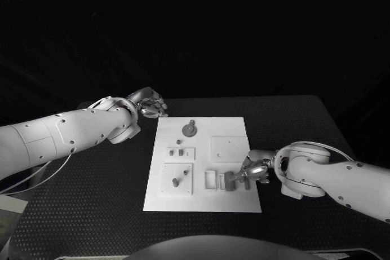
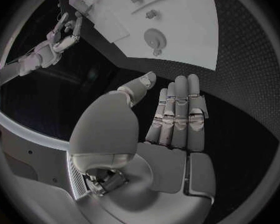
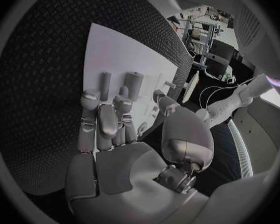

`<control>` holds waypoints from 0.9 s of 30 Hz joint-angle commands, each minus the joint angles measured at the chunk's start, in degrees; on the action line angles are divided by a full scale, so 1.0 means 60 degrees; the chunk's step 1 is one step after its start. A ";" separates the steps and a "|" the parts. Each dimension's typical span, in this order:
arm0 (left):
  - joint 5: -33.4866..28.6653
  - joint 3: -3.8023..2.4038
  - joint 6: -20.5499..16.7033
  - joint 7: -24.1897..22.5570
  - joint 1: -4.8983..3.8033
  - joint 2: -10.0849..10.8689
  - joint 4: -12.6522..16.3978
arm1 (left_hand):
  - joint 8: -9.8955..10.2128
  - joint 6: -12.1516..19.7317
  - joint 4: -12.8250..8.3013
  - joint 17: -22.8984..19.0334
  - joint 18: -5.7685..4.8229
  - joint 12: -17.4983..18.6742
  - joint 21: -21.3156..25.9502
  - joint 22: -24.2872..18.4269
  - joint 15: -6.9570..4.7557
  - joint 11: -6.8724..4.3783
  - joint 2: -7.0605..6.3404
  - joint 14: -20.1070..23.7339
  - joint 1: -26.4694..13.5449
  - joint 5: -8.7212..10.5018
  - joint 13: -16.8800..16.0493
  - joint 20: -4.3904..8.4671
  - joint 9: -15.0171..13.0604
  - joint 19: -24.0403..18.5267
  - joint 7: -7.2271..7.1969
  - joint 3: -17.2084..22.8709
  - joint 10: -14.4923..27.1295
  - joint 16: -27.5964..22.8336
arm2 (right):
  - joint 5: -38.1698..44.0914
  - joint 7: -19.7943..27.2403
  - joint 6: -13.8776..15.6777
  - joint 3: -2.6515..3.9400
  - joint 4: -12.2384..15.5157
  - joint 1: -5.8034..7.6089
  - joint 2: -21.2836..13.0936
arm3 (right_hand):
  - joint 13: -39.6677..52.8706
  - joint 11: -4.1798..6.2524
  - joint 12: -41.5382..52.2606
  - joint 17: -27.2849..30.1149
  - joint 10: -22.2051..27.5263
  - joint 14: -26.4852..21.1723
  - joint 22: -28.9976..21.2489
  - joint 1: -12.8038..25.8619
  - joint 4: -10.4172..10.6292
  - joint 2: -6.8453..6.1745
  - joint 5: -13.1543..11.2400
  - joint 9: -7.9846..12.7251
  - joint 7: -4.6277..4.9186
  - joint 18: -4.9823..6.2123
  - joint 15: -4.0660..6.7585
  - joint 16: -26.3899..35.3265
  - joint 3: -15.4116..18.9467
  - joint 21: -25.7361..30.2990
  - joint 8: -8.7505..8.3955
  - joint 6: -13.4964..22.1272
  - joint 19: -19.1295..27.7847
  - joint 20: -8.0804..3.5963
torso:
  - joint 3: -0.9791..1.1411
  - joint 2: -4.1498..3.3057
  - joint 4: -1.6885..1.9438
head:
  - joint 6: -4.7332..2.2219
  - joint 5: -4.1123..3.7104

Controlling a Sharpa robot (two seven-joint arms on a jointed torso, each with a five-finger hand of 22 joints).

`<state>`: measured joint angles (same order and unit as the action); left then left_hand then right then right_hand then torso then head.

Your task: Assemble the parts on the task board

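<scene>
The board lies in the middle of the table, with a round part standing near its far end and smaller parts set in recesses further down. The left hand hovers off the board's far left corner, its fingers straight and pressed side by side, holding nothing. The right hand hovers at the board's near right edge, fingers partly curled over a part there; whether it grips that part I cannot tell.
</scene>
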<state>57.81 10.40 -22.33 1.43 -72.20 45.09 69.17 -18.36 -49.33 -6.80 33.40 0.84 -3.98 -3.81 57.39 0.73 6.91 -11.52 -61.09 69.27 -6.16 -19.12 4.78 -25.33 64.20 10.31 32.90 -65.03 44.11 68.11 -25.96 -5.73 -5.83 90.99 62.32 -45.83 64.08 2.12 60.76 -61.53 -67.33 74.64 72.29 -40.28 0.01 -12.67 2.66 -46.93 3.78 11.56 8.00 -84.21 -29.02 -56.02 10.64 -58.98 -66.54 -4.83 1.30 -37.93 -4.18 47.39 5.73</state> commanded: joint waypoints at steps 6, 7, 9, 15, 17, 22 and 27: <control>-0.0067 -0.0003 0.0073 -0.0091 -0.0003 0.0001 0.0060 | -0.0055 0.0050 0.0081 0.0014 0.0058 -0.0050 -0.0028 -0.0010 0.0003 -0.0009 0.0026 -0.0059 -0.0104 -0.0046 -0.0009 0.0002 0.0014 0.0047 -0.0001 -0.0007 -0.0024 -0.0064 | 0.0663 -0.0255 0.0270 -0.0100 -0.0565 -0.0008 0.0507 | 0.0034 -0.0047 0.0042 0.0172 0.0092 -0.0041 0.0020 0.0171 0.0085 -0.0053 -0.0004 0.0028 0.0138 0.0573 -0.0011 0.0004 0.0042 -0.0041 -0.0147 0.0077 0.0069 -0.0056 | -0.0014 -0.0014 0.0021 | -0.0023 0.0084; -0.0068 -0.0003 0.0077 -0.0089 -0.0003 0.0007 0.0070 | -0.0054 0.0051 0.0082 0.0015 0.0058 -0.0049 -0.0028 -0.0010 0.0003 -0.0009 0.0026 -0.0059 -0.0104 -0.0046 -0.0009 0.0003 0.0015 0.0046 -0.0001 -0.0007 -0.0023 -0.0065 | 0.0663 -0.0277 0.0182 -0.0113 -0.0611 -0.0008 0.0539 | 0.0037 -0.0055 0.0040 0.0203 0.0102 -0.0063 0.0020 0.0196 0.0111 -0.0054 -0.0004 0.0033 0.0147 0.0573 -0.0019 0.0013 0.0037 -0.0038 -0.0165 0.0096 0.0077 -0.0056 | -0.0016 -0.0015 0.0032 | -0.0013 0.0082; -0.0068 -0.0003 0.0083 -0.0084 -0.0003 0.0011 0.0078 | -0.0054 0.0053 0.0083 0.0016 0.0058 -0.0047 -0.0028 -0.0011 0.0004 -0.0009 0.0027 -0.0058 -0.0105 -0.0047 -0.0009 0.0003 0.0015 0.0046 -0.0001 -0.0007 -0.0021 -0.0066 | 0.0650 -0.0313 -0.0043 -0.0145 -0.0666 -0.0013 0.0574 | 0.0043 -0.0080 0.0026 0.0300 0.0148 -0.0140 0.0016 0.0262 0.0186 -0.0050 -0.0004 0.0045 0.0170 0.0573 -0.0042 0.0046 0.0020 -0.0021 -0.0210 0.0149 0.0111 -0.0054 | -0.0020 -0.0014 0.0034 | -0.0006 0.0086; -0.0068 -0.0003 0.0083 -0.0077 -0.0004 0.0035 0.0092 | -0.0053 0.0055 0.0086 0.0017 0.0058 -0.0044 -0.0027 -0.0011 0.0004 -0.0008 0.0026 -0.0057 -0.0107 -0.0047 -0.0008 0.0004 0.0017 0.0044 -0.0001 -0.0008 -0.0016 -0.0068 | 0.0522 -0.0334 -0.0197 -0.0275 -0.0737 -0.0035 0.0676 | 0.0055 -0.0101 0.0014 0.0359 0.0205 -0.0209 0.0016 0.0313 0.0266 -0.0035 -0.0004 0.0050 0.0192 0.0573 -0.0064 0.0070 -0.0011 -0.0006 -0.0247 0.0181 0.0152 -0.0051 | -0.0022 -0.0023 -0.0004 | 0.0040 0.0115; -0.0068 -0.0003 0.0083 -0.0076 -0.0004 0.0039 0.0100 | -0.0053 0.0055 0.0087 0.0018 0.0058 -0.0043 -0.0027 -0.0011 0.0004 -0.0008 0.0026 -0.0056 -0.0107 -0.0047 -0.0008 0.0004 0.0017 0.0043 0.0000 -0.0008 -0.0016 -0.0069 | 0.0518 -0.0350 -0.0248 -0.0295 -0.0765 -0.0041 0.0704 | 0.0057 -0.0102 0.0015 0.0357 0.0208 -0.0211 0.0016 0.0309 0.0267 -0.0031 -0.0004 0.0049 0.0193 0.0573 -0.0065 0.0070 -0.0015 -0.0006 -0.0248 0.0181 0.0155 -0.0050 | -0.0020 -0.0023 -0.0001 | 0.0057 0.0130; -0.0068 -0.0003 0.0076 -0.0072 -0.0005 0.0064 0.0116 | -0.0052 0.0057 0.0090 0.0021 0.0058 -0.0041 -0.0026 -0.0011 0.0005 -0.0007 0.0026 -0.0056 -0.0108 -0.0047 -0.0009 0.0005 0.0019 0.0042 0.0000 -0.0008 -0.0013 -0.0072 | 0.0334 -0.0300 -0.0311 -0.0351 -0.0837 -0.0046 0.0752 | 0.0065 -0.0107 0.0017 0.0410 0.0225 -0.0254 0.0021 0.0279 0.0256 -0.0024 -0.0004 0.0046 0.0197 0.0573 -0.0071 0.0081 -0.0030 -0.0006 -0.0253 0.0177 0.0170 -0.0048 | -0.0015 -0.0023 0.0008 | 0.0086 0.0129; -0.0068 -0.0003 0.0075 -0.0072 -0.0005 0.0068 0.0116 | -0.0052 0.0058 0.0093 0.0023 0.0057 -0.0039 -0.0026 -0.0012 0.0005 -0.0007 0.0027 -0.0056 -0.0109 -0.0048 -0.0009 0.0006 0.0020 0.0042 0.0000 -0.0008 -0.0012 -0.0073 | 0.0290 -0.0237 -0.0166 -0.0369 -0.0876 -0.0062 0.0888 | 0.0073 -0.0111 0.0020 0.0415 0.0240 -0.0272 0.0026 0.0242 0.0233 -0.0026 -0.0004 0.0041 0.0201 0.0572 -0.0076 0.0084 -0.0037 -0.0007 -0.0258 0.0171 0.0187 -0.0043 | -0.0013 -0.0034 -0.0005 | 0.0089 0.0151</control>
<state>57.69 10.41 -22.26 1.43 -72.20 45.55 69.71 -18.36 -49.33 -6.55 33.45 0.85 -3.98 -3.81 57.40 0.82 6.84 -11.30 -61.01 69.05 -6.16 -19.10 4.78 -25.29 64.20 10.31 32.90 -65.11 43.88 70.27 -27.54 -5.82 -7.81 85.79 62.27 -40.83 64.44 1.44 60.79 -59.09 -66.32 73.55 72.38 -39.07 1.20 -12.97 2.66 -46.82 4.72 11.38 7.54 -83.97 -29.10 -56.02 9.33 -57.97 -65.81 -5.10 1.19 -38.10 -4.15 47.92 6.62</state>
